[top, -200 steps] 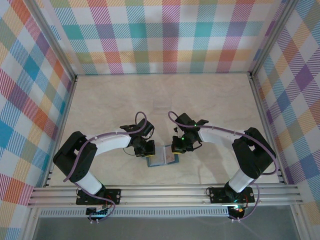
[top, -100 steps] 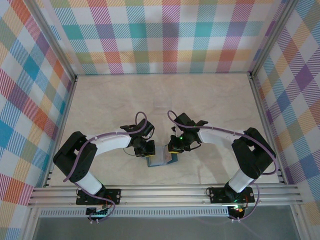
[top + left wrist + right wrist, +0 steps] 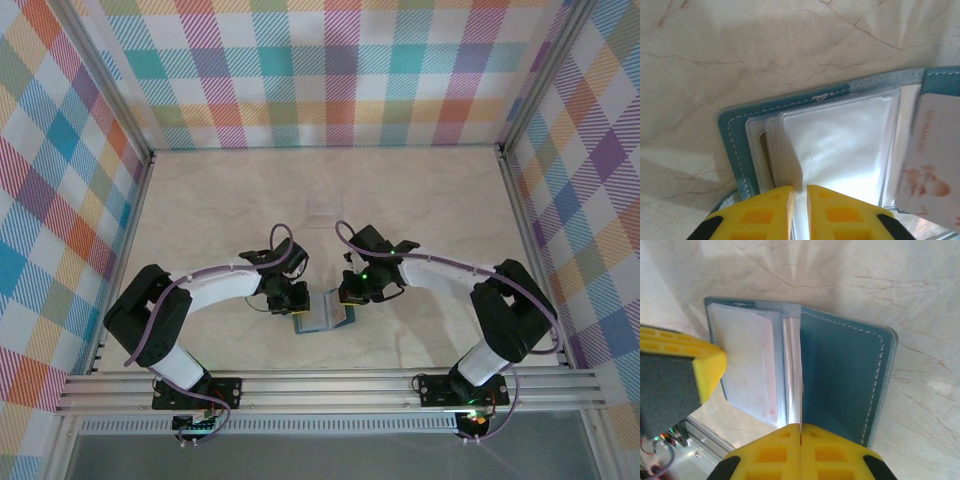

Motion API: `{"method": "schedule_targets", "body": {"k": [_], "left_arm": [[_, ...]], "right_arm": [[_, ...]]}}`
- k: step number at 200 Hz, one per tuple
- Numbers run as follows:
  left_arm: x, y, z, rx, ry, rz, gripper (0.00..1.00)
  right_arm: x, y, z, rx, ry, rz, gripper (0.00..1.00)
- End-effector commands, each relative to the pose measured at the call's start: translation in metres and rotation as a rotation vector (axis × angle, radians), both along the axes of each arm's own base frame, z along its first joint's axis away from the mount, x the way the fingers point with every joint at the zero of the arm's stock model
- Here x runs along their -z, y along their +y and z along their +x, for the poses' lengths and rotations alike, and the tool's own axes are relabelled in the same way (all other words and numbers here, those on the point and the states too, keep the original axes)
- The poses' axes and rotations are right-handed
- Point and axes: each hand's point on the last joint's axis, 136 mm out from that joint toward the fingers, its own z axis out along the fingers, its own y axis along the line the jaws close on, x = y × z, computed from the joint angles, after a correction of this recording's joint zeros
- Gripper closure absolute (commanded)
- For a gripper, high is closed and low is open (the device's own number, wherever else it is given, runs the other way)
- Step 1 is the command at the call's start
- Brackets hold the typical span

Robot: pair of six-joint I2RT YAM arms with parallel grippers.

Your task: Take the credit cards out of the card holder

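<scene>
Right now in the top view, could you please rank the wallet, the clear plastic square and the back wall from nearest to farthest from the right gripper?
1. The wallet: close by the right gripper, at its tip.
2. The clear plastic square: lying farther back, slightly left.
3. The back wall: farthest, beyond the square.

- A tabletop [image 3: 200, 220] with a pale beige marble pattern and thin brown veins is seen; the veining is shown closely in both wrist views.
- A faint clear plastic square [image 3: 322, 210] is laid flat on the tabletop's far half, well apart from every wall.
- The table is enclosed by a back wall [image 3: 330, 70], a left wall [image 3: 50, 200] and a right wall [image 3: 600, 200], all covered in pastel plaid.
- Slanted aluminium posts [image 3: 105, 85] are set at the far corners.
- Parallel aluminium rails [image 3: 330, 385] are run along the near edge.
- A dull grey surface [image 3: 330, 455] is seen below the rails.
</scene>
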Motion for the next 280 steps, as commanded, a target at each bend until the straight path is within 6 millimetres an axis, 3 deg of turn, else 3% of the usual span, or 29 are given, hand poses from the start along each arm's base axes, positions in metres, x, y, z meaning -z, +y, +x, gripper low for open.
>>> {"method": "schedule_targets", "body": {"k": [1, 55, 89, 109, 149, 189, 238, 280], "left_arm": [[0.001, 0.019, -0.012, 0.012, 0.011, 0.087, 0.79], [-0.037, 0.020, -0.002, -0.023, -0.083, 0.053, 0.74], [-0.057, 0.038, 0.000, -0.076, -0.154, 0.076, 0.71], [-0.065, 0.049, -0.002, -0.102, -0.183, 0.091, 0.70], [-0.060, 0.079, -0.009, -0.168, -0.190, 0.145, 0.66], [-0.052, 0.096, -0.020, -0.203, -0.176, 0.155, 0.65], [-0.050, 0.107, -0.025, -0.218, -0.167, 0.183, 0.65], [-0.048, 0.111, -0.027, -0.231, -0.159, 0.186, 0.64]], "right_arm": [[-0.030, -0.004, 0.007, -0.137, -0.166, -0.002, 0.96], [-0.075, 0.002, 0.012, -0.510, -0.416, 0.095, 0.97], [-0.099, 0.007, 0.020, -0.764, -0.566, 0.127, 1.00], [-0.103, 0.010, 0.033, -0.875, -0.630, 0.094, 1.00], [-0.103, 0.013, 0.075, -1.034, -0.722, -0.039, 1.00], [-0.103, 0.016, 0.127, -1.130, -0.749, -0.168, 1.00], [-0.092, 0.026, 0.185, -1.218, -0.777, -0.291, 1.00], [-0.078, 0.037, 0.223, -1.257, -0.824, -0.359, 1.00]]}}
